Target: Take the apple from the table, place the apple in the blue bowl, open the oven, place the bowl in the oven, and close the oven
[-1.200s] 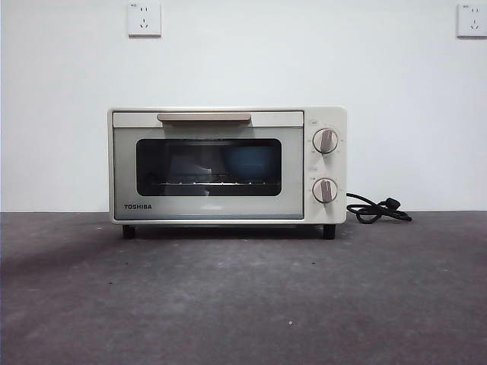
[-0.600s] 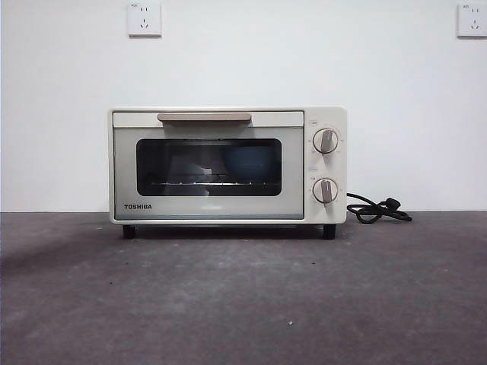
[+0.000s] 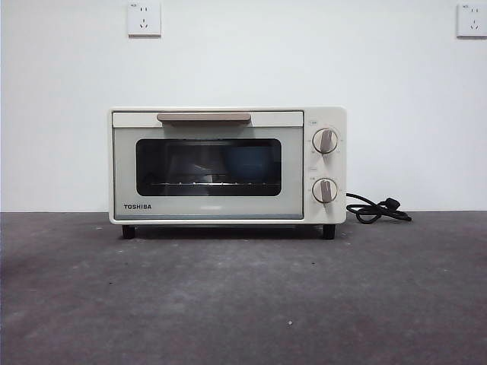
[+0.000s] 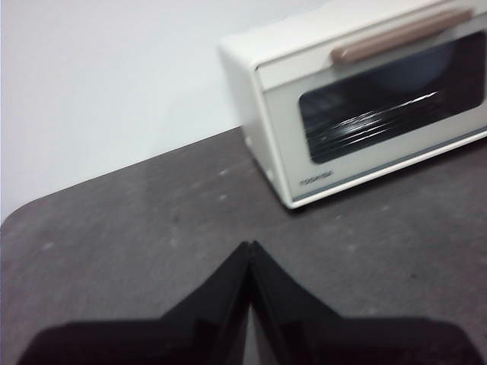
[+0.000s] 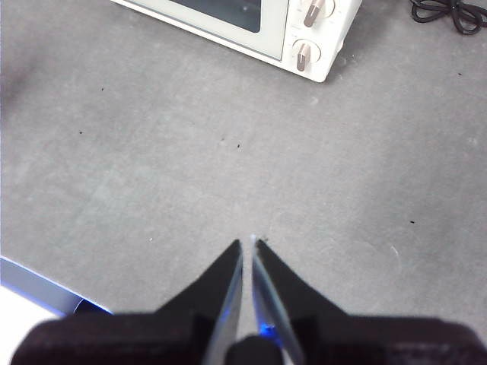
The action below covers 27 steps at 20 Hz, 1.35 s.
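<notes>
The cream-white oven (image 3: 227,165) stands at the back of the table (image 3: 243,296) with its door closed and its beige bar handle (image 3: 204,117) at the top. Behind the dark glass the blue bowl (image 3: 248,162) shows dimly on the rack. The apple is hidden. My left gripper (image 4: 249,247) is shut and empty above the table, off the oven's (image 4: 365,99) handle-side corner. My right gripper (image 5: 248,243) is also shut and empty, high over the bare table in front of the oven's knobs (image 5: 304,55). Neither gripper appears in the front view.
A coiled black cord (image 3: 377,208) lies on the table just right of the oven, also seen as the cord (image 5: 449,11) in the right wrist view. Two wall sockets (image 3: 144,19) sit high on the white wall. A blue-edged white area shows beyond the table's front edge.
</notes>
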Each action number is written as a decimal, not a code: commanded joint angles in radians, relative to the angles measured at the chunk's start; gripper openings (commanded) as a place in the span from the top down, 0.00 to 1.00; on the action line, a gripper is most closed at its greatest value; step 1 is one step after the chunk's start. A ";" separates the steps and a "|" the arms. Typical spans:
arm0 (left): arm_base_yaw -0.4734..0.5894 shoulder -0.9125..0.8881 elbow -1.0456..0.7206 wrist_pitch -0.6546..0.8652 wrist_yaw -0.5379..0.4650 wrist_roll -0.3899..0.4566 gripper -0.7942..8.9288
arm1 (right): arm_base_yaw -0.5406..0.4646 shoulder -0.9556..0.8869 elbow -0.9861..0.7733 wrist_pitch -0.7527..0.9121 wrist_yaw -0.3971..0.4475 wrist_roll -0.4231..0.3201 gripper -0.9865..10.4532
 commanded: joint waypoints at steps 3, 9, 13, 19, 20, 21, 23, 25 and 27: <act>0.003 -0.175 -0.186 0.032 -0.028 -0.123 0.92 | 0.000 0.000 -0.006 -0.008 0.004 0.011 0.89; 0.003 -0.275 -0.197 -0.130 -0.146 -0.158 0.92 | 0.000 0.000 -0.006 -0.009 0.005 0.011 0.89; 0.003 -0.274 -0.197 -0.129 -0.124 -0.168 0.92 | 0.000 0.000 -0.006 -0.008 0.005 0.011 0.89; 0.003 -0.254 -0.196 -0.126 -0.075 -0.167 0.92 | 0.000 0.000 -0.006 -0.008 0.004 0.011 0.89; 0.003 -0.250 -0.196 -0.126 -0.075 -0.167 0.92 | 0.000 0.000 -0.006 -0.008 0.004 0.011 0.89; 0.003 -0.246 -0.196 -0.126 -0.075 -0.167 0.92 | 0.000 0.000 -0.006 -0.008 0.004 0.011 0.89; 0.003 -0.238 -0.196 -0.126 -0.075 -0.167 0.92 | 0.000 0.000 -0.006 -0.008 0.005 0.011 0.89; 0.003 -0.230 -0.196 -0.126 -0.075 -0.167 0.92 | 0.000 0.000 -0.006 -0.008 0.004 0.011 0.89; 0.003 -0.221 -0.196 -0.125 -0.075 -0.167 0.92 | -0.006 -0.004 -0.008 -0.001 0.020 -0.031 0.89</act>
